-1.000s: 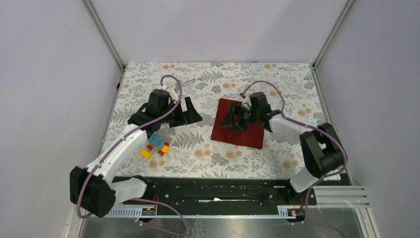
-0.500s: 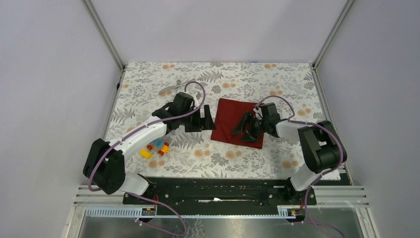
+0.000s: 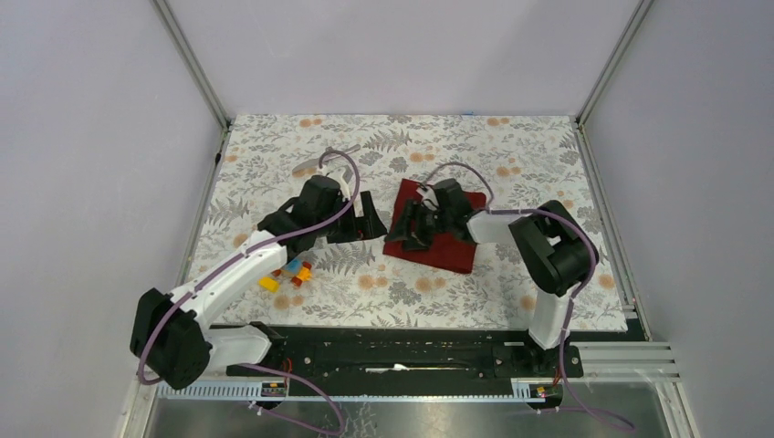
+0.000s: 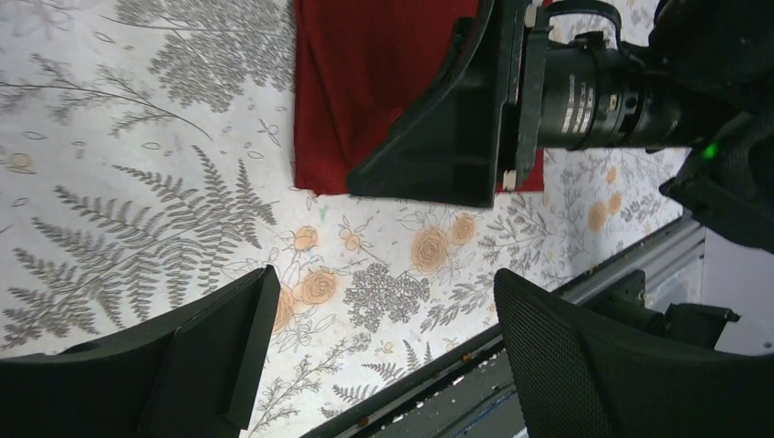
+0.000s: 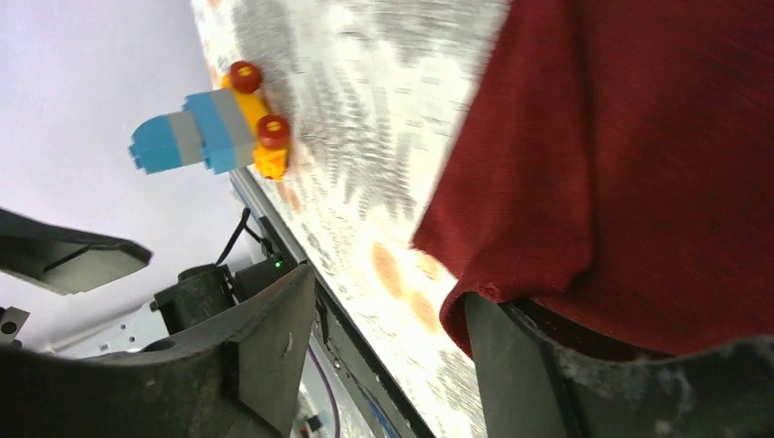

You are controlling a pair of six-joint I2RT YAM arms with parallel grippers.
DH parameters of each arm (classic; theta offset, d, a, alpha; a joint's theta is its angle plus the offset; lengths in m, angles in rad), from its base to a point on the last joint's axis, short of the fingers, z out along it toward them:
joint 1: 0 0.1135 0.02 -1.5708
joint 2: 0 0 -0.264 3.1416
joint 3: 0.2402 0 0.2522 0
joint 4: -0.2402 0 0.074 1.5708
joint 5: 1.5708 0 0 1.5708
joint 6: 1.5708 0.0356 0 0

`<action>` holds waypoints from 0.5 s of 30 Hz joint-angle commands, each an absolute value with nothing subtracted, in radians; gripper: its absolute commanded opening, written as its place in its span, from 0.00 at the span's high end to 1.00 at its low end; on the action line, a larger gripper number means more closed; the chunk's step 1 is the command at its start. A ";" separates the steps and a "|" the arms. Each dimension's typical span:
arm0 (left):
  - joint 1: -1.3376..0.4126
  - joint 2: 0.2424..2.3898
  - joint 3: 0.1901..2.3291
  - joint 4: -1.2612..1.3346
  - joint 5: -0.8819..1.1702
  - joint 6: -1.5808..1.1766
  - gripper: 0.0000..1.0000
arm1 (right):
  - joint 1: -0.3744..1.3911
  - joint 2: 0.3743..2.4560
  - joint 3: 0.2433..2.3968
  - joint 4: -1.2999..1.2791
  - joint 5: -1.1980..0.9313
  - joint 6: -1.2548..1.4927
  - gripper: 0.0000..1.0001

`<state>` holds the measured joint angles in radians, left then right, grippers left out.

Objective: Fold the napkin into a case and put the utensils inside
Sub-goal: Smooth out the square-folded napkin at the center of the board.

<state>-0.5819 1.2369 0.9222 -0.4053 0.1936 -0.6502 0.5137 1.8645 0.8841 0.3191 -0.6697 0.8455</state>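
From above: the napkin point(image 3: 450, 246) lies flat on the floral table point(image 3: 511, 146), just right of centre and unfolded. The right gripper point(image 3: 408, 230) is down at its left edge. The left gripper point(image 3: 367, 222) hovers just left of the cloth. Toy blocks point(image 3: 287, 272) sit near-left and the utensils point(image 3: 308, 165) far-left, well apart from the napkin.

Left wrist view: fingers point(image 4: 192, 365) are spread wide with nothing between them, and the napkin's corner is ahead under the right gripper.

Right wrist view: jaws are apart, released, with the napkin's corner draped over one finger point(image 5: 548, 383), not pinched. The blocks are beyond.
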 commanded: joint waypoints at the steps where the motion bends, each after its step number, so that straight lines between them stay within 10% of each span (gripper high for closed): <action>1: -0.576 1.157 0.896 -0.403 0.062 -0.657 0.06 | 0.589 1.851 1.007 0.261 -0.639 0.764 0.29; 10: -0.566 1.315 0.922 -0.310 0.186 -0.692 0.27 | 0.483 1.679 0.871 0.185 -0.631 0.680 0.06; 15: -0.567 1.324 0.923 -0.286 0.186 -0.713 0.26 | 0.494 1.769 0.899 0.285 -0.682 0.755 0.11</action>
